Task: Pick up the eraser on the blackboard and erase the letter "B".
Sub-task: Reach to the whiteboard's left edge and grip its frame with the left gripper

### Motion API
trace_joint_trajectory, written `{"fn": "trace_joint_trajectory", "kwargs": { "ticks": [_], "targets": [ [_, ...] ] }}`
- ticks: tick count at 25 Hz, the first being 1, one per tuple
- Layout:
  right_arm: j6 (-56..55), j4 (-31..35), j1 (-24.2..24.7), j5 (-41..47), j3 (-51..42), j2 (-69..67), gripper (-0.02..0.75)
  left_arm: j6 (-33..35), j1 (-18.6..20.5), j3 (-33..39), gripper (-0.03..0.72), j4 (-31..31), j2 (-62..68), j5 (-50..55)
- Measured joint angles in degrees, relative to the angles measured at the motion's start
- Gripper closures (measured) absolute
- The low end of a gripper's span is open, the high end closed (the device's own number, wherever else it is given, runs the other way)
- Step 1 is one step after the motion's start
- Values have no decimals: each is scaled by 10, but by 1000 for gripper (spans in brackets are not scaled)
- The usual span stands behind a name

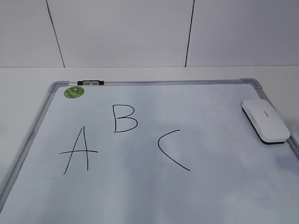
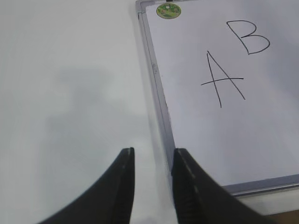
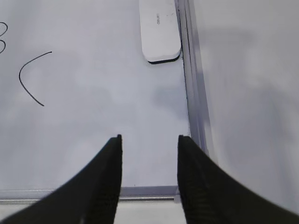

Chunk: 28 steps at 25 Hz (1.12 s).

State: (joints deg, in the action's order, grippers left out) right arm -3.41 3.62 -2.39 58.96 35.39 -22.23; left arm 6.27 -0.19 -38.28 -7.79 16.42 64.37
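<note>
The blackboard [image 1: 196, 196] is a white board with a grey frame lying flat on the table. The letter "B" [image 1: 124, 118] is drawn between an "A" [image 1: 77, 150] and a "C" [image 1: 172, 149]. The white eraser [image 1: 264, 120] lies on the board by its right frame. In the right wrist view the eraser [image 3: 160, 29] lies ahead of my open, empty right gripper [image 3: 149, 138], which hangs over the board's near right corner. My left gripper [image 2: 152, 150] is open and empty over the table beside the board's left frame; the "B" [image 2: 250, 37] shows far ahead to its right. Neither gripper shows in the exterior view.
A round green sticker [image 1: 74, 92] sits in the board's far left corner. A small black-and-silver marker [image 1: 90, 82] lies on the far frame. White table surface [image 2: 70, 70] surrounds the board, with a white panelled wall [image 1: 126, 32] behind.
</note>
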Motion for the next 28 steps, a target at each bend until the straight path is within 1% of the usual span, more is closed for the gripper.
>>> {"fn": "trace_joint_trajectory", "kwargs": {
  "ticks": [3,7,15,20,26,28],
  "targets": [
    [-9,0,0,-22,20,-62,402,0,0,-27,468,-5,72,0],
    [-15,-1,0,-31,52,-175,402,0,0,-56,468,-14,166,0],
    [-24,-13,4,-46,126,-392,402,0,0,-89,458,-26,313,-3],
    [1,-3,40,-47,191,-515,402,0,0,-122,453,-27,413,-1],
    [77,50,89,-15,305,-647,402,11,0,-158,452,-27,508,1],
    [99,58,96,-3,342,-683,402,14,0,-166,450,-27,528,1]
  ]
}}
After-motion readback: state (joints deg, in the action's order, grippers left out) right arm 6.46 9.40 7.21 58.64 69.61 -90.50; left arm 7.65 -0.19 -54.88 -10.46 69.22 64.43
